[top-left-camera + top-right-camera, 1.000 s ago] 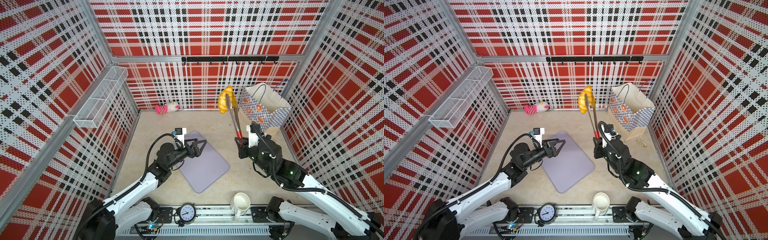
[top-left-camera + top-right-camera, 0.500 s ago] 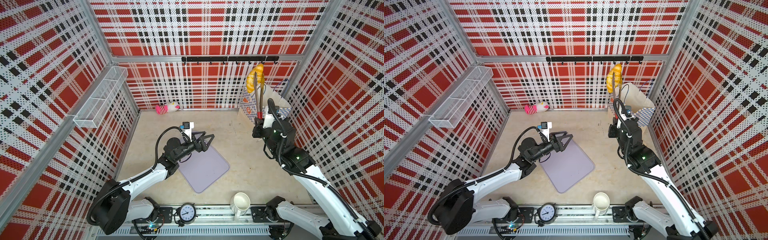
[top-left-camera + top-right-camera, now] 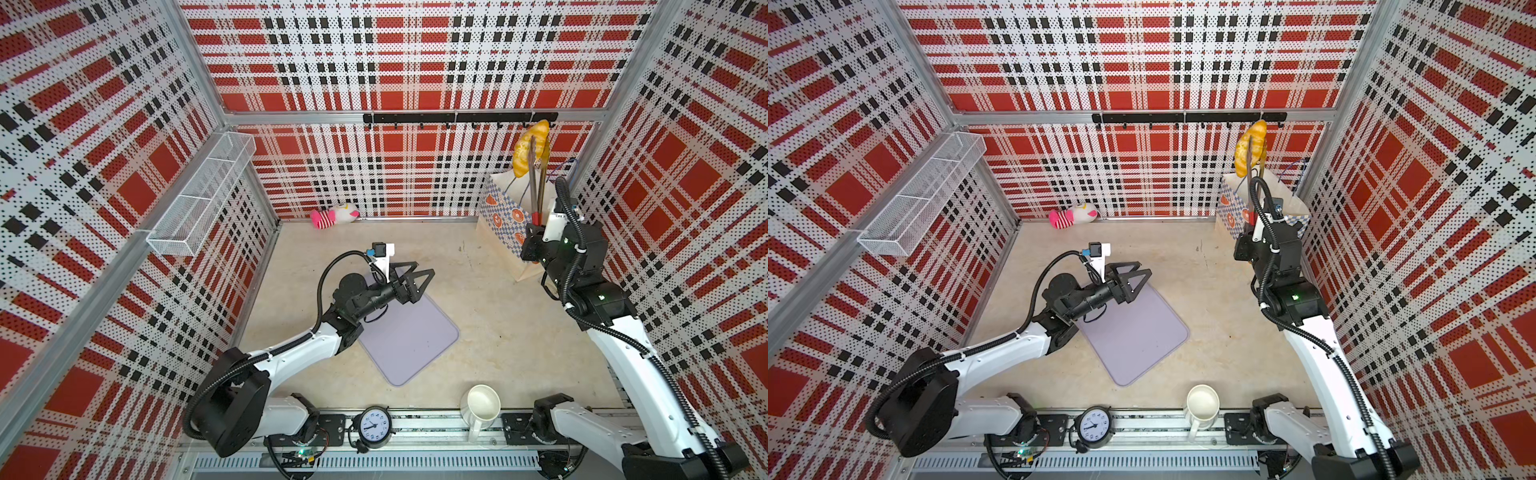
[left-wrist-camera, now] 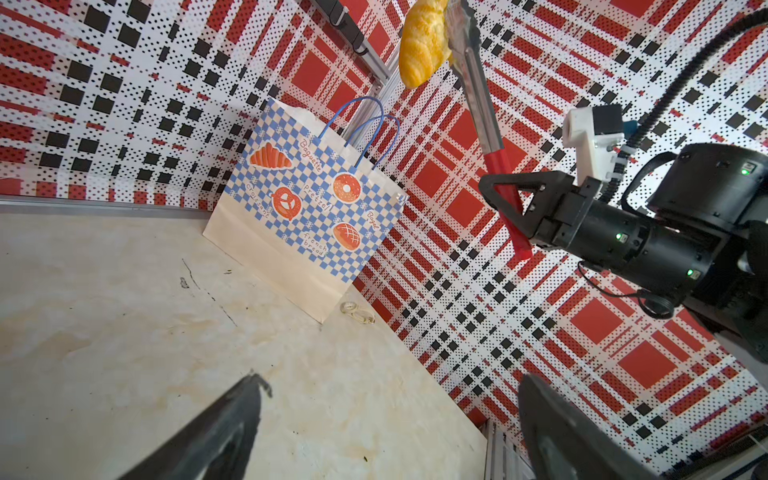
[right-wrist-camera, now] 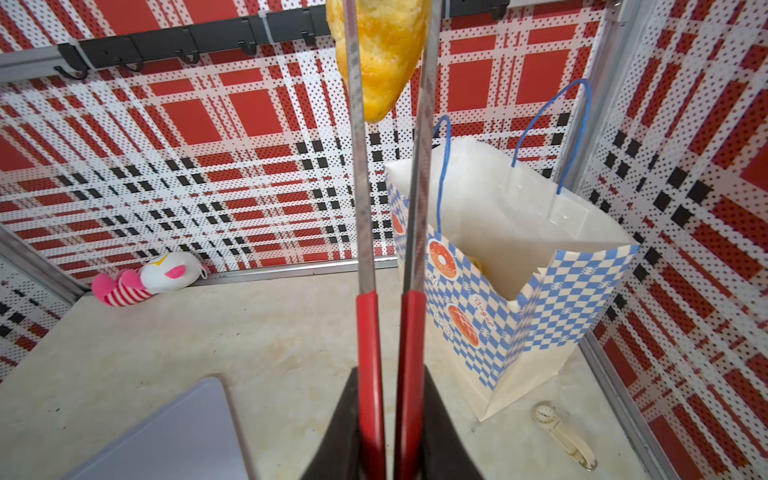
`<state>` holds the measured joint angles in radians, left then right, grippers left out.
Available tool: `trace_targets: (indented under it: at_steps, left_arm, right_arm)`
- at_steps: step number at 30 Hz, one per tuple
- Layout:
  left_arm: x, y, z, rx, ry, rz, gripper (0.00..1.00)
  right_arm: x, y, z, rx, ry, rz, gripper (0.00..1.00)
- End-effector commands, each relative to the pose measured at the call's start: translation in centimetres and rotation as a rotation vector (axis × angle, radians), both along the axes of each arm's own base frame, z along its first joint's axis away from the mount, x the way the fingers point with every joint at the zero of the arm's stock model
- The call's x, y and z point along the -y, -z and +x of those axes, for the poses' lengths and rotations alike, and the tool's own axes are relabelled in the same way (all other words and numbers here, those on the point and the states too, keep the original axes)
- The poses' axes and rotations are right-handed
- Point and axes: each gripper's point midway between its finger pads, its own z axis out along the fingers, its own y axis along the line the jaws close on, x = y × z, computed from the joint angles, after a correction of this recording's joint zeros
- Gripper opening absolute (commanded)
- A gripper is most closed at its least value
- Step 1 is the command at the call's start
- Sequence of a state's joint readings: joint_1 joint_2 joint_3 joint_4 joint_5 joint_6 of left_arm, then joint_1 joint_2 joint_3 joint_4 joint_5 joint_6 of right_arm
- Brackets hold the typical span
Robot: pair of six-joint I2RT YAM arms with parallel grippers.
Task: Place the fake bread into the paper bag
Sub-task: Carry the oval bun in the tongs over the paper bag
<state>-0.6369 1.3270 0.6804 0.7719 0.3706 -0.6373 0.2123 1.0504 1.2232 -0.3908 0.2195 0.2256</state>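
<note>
A ridged golden piece of fake bread (image 3: 531, 147) hangs high in the air, pinched between the tips of long tongs (image 3: 533, 183). It is above the paper bag (image 5: 540, 316) standing open in the far right corner (whether squarely over the mouth, I cannot tell). The height looks chosen to clear the rim and cord handles. The right gripper (image 5: 390, 417) squeezes the red handles nearly together, which clamps the tips. The left gripper (image 3: 424, 268) hovers wide open and empty above the mat (image 3: 411, 345), well out of the way.
</note>
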Motion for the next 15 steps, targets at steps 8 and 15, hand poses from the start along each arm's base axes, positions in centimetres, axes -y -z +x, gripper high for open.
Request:
trace_targets:
  at_steps: [8, 15]
  left_arm:
    - [1.3, -1.4, 0.1, 0.069, 0.045, -0.034, 0.98]
    - [1.9, -0.8, 0.7, 0.07, 0.058, -0.028, 0.98]
  right_arm:
    - [3.9, -2.3, 1.0, 0.066, 0.073, 0.015, 0.1]
    - [5.9, -0.3, 1.7, 0.012, 0.133, 0.018, 0.1]
